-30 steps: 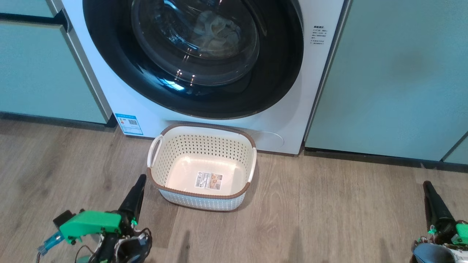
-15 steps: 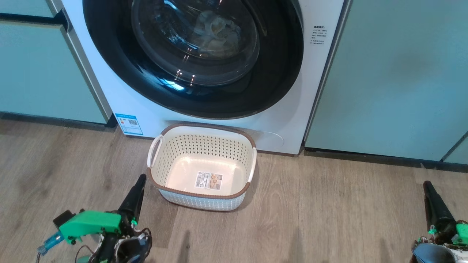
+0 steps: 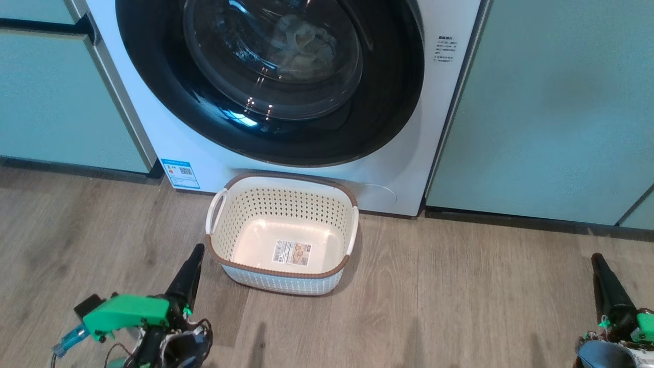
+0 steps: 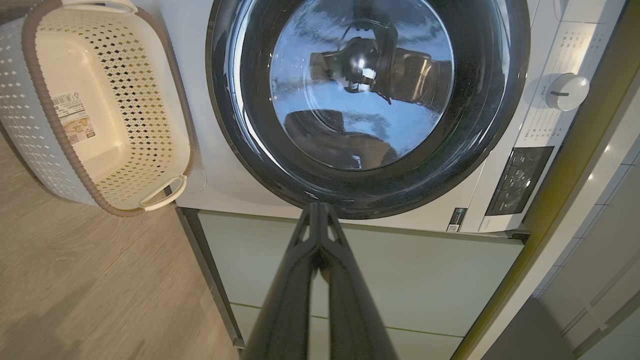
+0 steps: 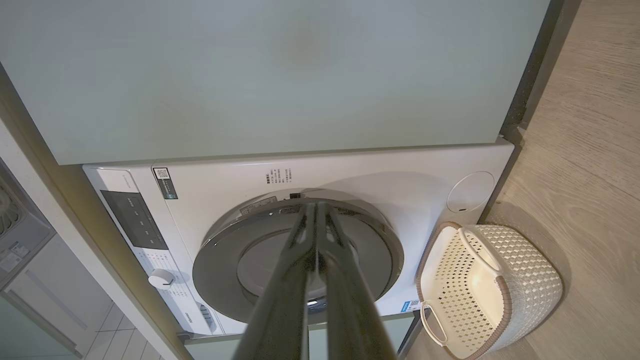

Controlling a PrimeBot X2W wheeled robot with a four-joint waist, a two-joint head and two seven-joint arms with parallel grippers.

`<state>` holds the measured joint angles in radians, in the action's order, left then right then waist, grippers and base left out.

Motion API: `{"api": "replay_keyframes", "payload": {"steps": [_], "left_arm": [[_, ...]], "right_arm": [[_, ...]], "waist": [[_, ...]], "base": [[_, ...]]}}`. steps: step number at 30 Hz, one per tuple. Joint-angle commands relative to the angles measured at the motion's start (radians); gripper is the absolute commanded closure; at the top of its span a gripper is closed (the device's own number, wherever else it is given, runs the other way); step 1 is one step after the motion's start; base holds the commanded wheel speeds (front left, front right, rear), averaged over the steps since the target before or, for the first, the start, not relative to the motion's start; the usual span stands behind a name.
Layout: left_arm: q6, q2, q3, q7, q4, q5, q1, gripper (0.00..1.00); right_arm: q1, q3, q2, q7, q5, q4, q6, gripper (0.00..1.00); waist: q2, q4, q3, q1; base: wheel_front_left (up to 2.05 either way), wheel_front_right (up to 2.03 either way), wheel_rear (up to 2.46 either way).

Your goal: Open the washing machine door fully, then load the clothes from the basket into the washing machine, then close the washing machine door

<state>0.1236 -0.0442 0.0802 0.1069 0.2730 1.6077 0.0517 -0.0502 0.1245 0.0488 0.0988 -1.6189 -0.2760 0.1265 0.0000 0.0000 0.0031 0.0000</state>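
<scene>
Washing machine door (image 3: pixel 271 138) ajar; clothes (image 3: pixel 301 43) lie behind its glass. Basket (image 3: pixel 286 282) on floor (image 3: pixel 460 296) at washing machine (image 3: pixel 204 153) front. Left gripper (image 4: pixel 316 206), right gripper (image 5: pixel 316 204): jaws pressed together, holding nothing.

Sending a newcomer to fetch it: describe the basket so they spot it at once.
Find the white washing machine between teal cabinets. On the wood floor before its door sits the basket: cream, perforated, brown-rimmed, empty save a sticker.
</scene>
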Motion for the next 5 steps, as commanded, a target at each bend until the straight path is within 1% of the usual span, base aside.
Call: {"api": "replay_keyframes", "payload": {"steps": [1,5], "left_arm": [[0.007,-0.006,0.034,0.007,-0.028,0.000,0.056,1.00],[0.007,-0.006,0.034,0.007,-0.028,0.000,0.056,1.00]], "right_arm": [[-0.057,-0.016,0.006,0.010,0.006,0.032,0.004,1.00],[-0.057,-0.015,0.005,0.011,0.006,0.031,0.004,1.00]], "waist": [[0.0000,0.000,0.000,0.0000],[0.0000,0.000,0.000,0.0000]], "base": [[0.00,0.00,0.00],[0.00,0.00,0.00]]}}
